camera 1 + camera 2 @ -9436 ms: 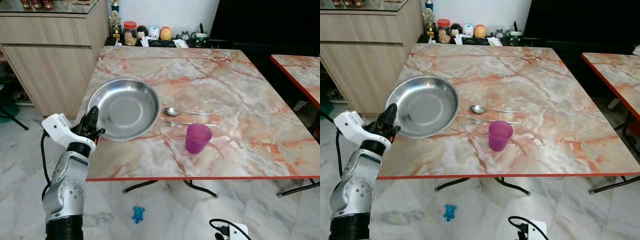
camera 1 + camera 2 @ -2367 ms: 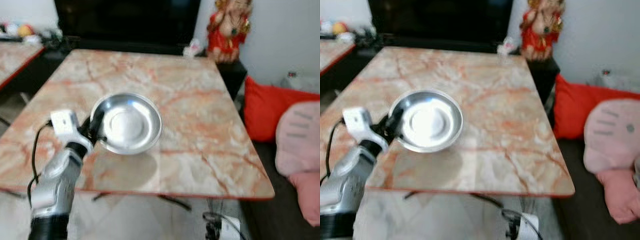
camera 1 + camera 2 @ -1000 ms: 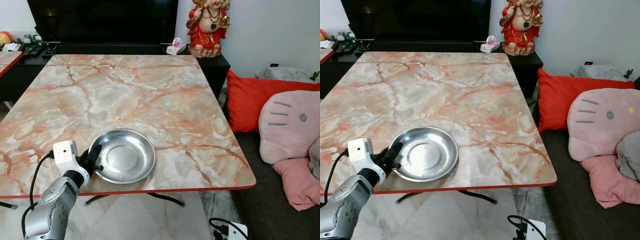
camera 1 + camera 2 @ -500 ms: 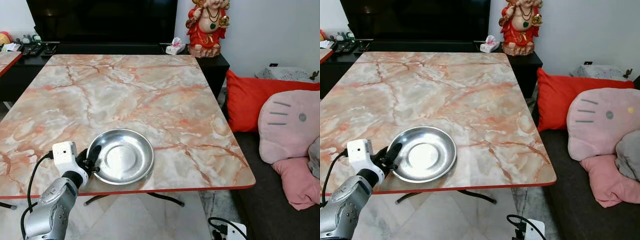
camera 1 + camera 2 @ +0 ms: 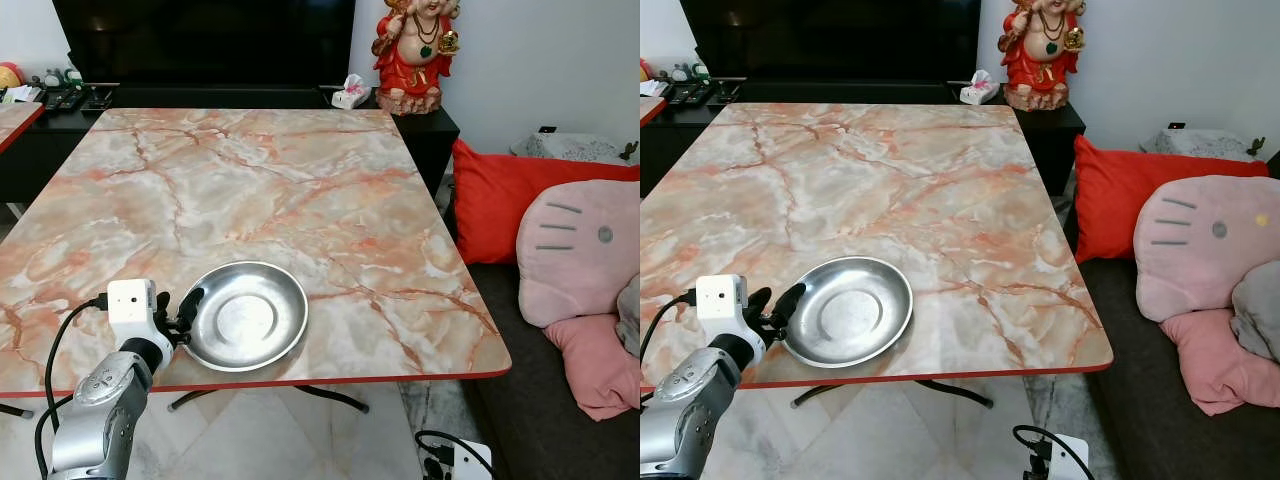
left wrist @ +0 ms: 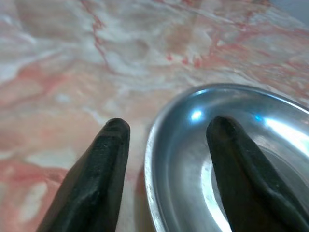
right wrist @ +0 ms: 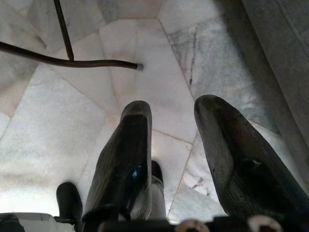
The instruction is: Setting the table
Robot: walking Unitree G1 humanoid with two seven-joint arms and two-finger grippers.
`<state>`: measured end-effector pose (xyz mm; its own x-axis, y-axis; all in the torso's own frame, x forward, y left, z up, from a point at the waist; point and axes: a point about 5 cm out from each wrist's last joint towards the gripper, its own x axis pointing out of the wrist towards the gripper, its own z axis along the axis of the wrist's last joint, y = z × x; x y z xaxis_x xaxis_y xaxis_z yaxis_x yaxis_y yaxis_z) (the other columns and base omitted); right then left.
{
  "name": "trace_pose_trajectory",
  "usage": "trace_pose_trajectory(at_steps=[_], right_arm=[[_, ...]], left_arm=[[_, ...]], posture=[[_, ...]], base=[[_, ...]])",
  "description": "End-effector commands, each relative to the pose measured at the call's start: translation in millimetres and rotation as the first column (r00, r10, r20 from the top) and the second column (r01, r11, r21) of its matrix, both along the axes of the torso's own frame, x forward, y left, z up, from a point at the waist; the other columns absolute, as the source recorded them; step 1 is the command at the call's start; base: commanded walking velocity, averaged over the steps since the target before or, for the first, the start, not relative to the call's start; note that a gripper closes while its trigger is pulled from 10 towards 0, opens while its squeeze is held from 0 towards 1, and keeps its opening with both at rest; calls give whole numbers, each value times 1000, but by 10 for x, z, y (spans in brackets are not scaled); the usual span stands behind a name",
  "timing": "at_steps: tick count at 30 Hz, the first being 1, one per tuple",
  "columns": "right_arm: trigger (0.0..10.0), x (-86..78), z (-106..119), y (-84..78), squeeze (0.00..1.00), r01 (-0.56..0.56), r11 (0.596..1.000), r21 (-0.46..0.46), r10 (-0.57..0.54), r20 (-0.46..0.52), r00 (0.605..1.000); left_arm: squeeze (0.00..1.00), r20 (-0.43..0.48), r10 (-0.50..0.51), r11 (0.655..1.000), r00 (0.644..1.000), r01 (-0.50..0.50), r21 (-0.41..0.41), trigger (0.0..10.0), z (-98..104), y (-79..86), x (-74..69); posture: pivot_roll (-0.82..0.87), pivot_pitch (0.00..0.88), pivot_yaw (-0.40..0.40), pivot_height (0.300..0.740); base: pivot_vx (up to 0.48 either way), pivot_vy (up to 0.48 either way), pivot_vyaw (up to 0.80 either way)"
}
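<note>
A round steel plate (image 5: 248, 315) rests on the marble table (image 5: 300, 170) near its front edge, left of the middle. My left gripper (image 5: 187, 312) is at the plate's left rim and stands open. In the left wrist view its fingers (image 6: 104, 159) straddle the plate's rim (image 6: 159, 145), one outside on the marble, the other over the bowl of the plate. My right gripper (image 7: 171, 106) hangs idle above the tiled floor, open and holding nothing.
A red cushion (image 5: 490, 200) and a pink cushion (image 5: 575, 255) lie on a sofa right of the table. A red statue (image 5: 418, 50) stands on the black cabinet (image 5: 200, 97) behind. Another table's corner (image 5: 15, 112) shows at far left.
My left gripper carried the plate from another table to this one, set it down near the front edge, and in the last half second its fingers have spread off the rim.
</note>
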<state>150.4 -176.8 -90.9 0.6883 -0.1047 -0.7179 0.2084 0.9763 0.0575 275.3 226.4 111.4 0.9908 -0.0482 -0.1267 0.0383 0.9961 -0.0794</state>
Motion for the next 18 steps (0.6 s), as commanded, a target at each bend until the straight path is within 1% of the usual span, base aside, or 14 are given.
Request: trace_pose_trajectory(at_steps=[1, 2, 4, 5, 6, 7, 8, 11, 12, 13, 15, 16, 18], right_arm=[[10000, -22, -11, -46, 0, 11, 1000, -1, -11, -17, 1000], [10000, -22, -11, -46, 0, 11, 1000, -1, -11, -17, 1000], [10000, -22, -10, -53, 0, 11, 1000, -3, -11, -17, 1000], [10000, -22, -10, -52, 0, 10, 1000, -3, -10, -17, 1000], [10000, -22, -10, -51, 0, 7, 1000, -6, -7, -18, 1000], [10000, -22, -10, -51, 0, 5, 1000, -8, -5, -18, 1000], [10000, -21, -9, -52, 0, 4, 1000, -10, -4, -16, 1000], [10000, -20, -6, -57, 0, 10, 1000, -16, -10, -12, 1000], [10000, -22, -5, -59, 0, 11, 1000, -18, -11, -10, 1000], [10000, -22, -5, -59, 0, 10, 1000, -21, -10, -10, 1000], [10000, -22, -4, -61, 0, 11, 1000, -26, -11, -10, 1000], [10000, -21, -3, -58, 0, 19, 999, -30, -20, -7, 1000], [10000, -23, -4, -42, 0, 30, 999, -25, -30, -5, 1000]], left_arm=[[0, 90, 39, 998, 995, -44, 53, 10000, 120, 37, 10], [0, 90, 39, 998, 995, -44, 53, 10000, 120, 37, 10], [0, 192, 0, 988, 981, -29, 149, 10000, 296, -10, 35], [0, 221, -22, 982, 975, -21, 186, 10000, 350, -37, 41], [0, 272, -46, 974, 961, -17, 225, 10000, 446, -98, 55], [0, 293, -49, 973, 955, -20, 230, 10000, 484, -124, 61], [0, 326, -80, 963, 942, -12, 270, 10000, 553, -189, 73], [0, 373, -163, 937, 913, 24, 349, 10000, 646, -353, 94], [0, 377, -197, 936, 905, 59, 347, 10000, 653, -454, 115], [0, 374, -214, 936, 902, 81, 341, 10000, 637, -512, 130], [0, 368, -234, 937, 900, 109, 332, 10000, 601, -592, 149], [0, 359, -241, 943, 902, 129, 308, 10000, 554, -665, 169], [0, 355, -250, 945, 901, 147, 292, 10000, 521, -739, 192]], posture=[[119, 4, -44, 740], [119, 4, -44, 740], [125, 3, -49, 740], [124, 3, -51, 740], [121, 1, -51, 740], [121, 1, -51, 740], [119, 0, -51, 740], [118, 0, -52, 740], [121, 0, -53, 740], [122, 0, -54, 740], [126, 0, -53, 740], [119, 0, -45, 740], [117, 0, -36, 740]], base=[[0, 0, 0], [0, 0, 0], [0, 0, 0], [0, 0, 0], [0, 0, 0], [0, 0, 0], [0, 0, 0], [0, 0, 0], [0, 0, 0], [0, 0, 0], [0, 0, 0], [0, 0, 0], [0, 0, 0]])
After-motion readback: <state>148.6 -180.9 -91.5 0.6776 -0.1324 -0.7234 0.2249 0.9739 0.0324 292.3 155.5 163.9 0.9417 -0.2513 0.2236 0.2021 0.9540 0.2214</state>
